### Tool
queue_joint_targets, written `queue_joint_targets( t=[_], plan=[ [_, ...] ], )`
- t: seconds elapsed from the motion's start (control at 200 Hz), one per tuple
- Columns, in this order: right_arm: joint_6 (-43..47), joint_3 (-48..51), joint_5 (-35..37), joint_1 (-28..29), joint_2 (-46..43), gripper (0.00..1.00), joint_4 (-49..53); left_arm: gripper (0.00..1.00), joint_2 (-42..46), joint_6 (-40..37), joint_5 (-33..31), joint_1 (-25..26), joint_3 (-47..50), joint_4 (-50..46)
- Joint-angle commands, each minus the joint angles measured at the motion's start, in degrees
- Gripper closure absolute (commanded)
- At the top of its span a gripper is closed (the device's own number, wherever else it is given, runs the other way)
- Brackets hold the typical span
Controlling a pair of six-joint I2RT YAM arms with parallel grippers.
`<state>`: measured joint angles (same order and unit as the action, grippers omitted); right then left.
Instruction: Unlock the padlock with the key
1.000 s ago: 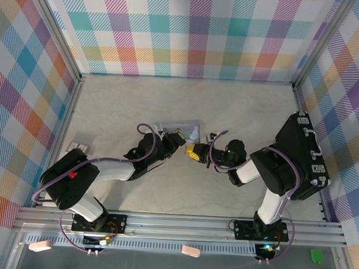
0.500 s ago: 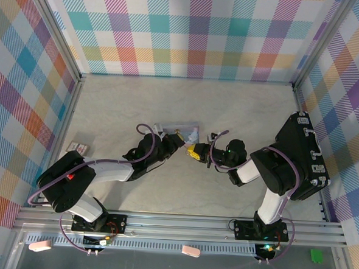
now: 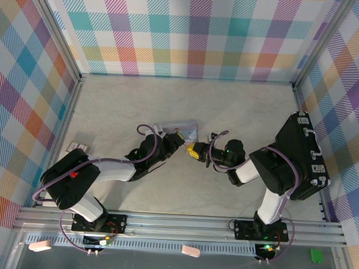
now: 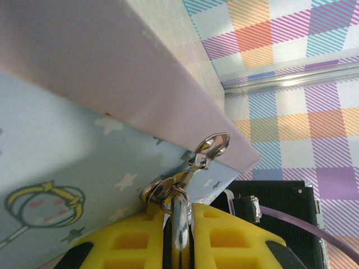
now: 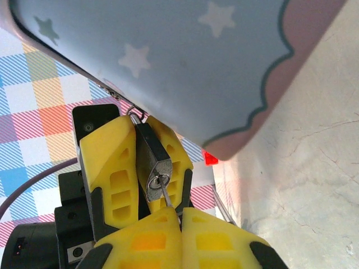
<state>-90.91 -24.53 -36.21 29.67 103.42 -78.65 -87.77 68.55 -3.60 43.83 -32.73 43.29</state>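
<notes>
Inspection, mid-table: the pastel blue-lilac rectangular tin [image 5: 185,61] with white stars lies at the centre of the top view on the pale marbled table [image 5: 314,168], and both arms meet at its lower right corner. The left gripper [image 4: 178,246] is clamped on the small dark metal padlock [image 5: 151,162]. In the left wrist view the silvery shackle runs up between its yellow fingers [image 4: 230,241] to the small metal hasp [image 4: 213,147] at the tin's edge, right of centre. In the right wrist view the padlock body stands left of centre, pinched between those same yellow fingers, with its keyhole end turned down toward the bottom of the frame. The right gripper [image 5: 180,218] is closed tight on the thin dark grey metal key [image 5: 166,197], whose shaft runs from the fingertips up into the keyhole (only the slim shaft can be seen; the bow is hidden between the pads). The shackle is looped at the hasp; whether it is latched or released cannot be told. The two grippers sit nose to nose, just apart, joined by the key. Pastel plaid walls [image 3: 192,31] enclose the table.
</notes>
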Motion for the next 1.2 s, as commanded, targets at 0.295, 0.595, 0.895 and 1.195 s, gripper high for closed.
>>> queue_joint_targets(
  t=[0.295,0.595,0.895,1.195],
  plan=[
    [-2.63,-6.86,7.38,-0.20,1.36,1.00,-1.94,1.00,0.98,1.40,21.07,10.25,-4.16,13.89],
    [-3.64,-9.04,7.56,1.35,2.41,1.00,-1.94,1.00,-1.88,2.17,21.22,11.71,-5.60,16.36],
    [-1.66,-7.22,7.38,-2.83,2.66,1.00,-1.94,1.00,-1.53,1.82,21.35,11.80,-5.76,14.91],
    [3.69,-2.89,6.13,-6.98,1.64,1.00,2.44,1.00,4.07,-1.32,19.20,10.80,-4.32,8.48]
  ],
)
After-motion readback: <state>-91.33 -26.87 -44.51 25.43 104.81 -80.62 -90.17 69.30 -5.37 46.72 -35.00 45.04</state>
